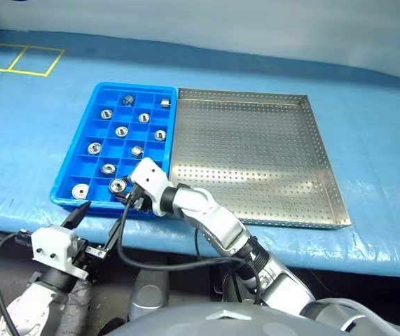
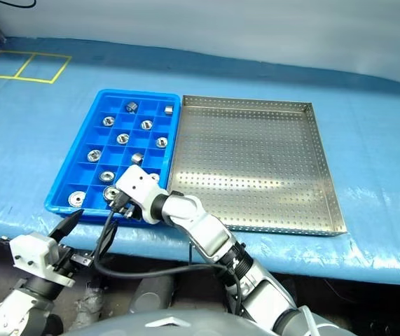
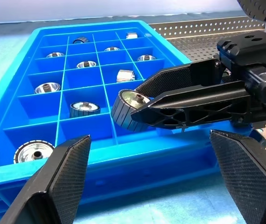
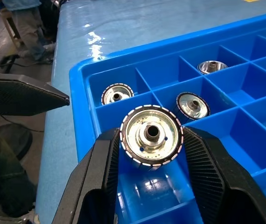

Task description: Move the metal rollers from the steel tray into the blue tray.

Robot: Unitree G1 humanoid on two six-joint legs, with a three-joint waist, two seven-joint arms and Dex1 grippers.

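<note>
arms: silver-grey, white wrists | fingers [image 3: 63, 182]: black, ribbed | cables: black

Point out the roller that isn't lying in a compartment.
The roller clamped in the right gripper, held above the blue tray's near row; the rest sit in compartments.

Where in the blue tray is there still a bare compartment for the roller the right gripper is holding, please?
The right gripper holds a roller over the blue tray's near row, above a bare cell right of a filled one. More cells look bare along the left and right columns. The steel tray is wholly bare.
</note>
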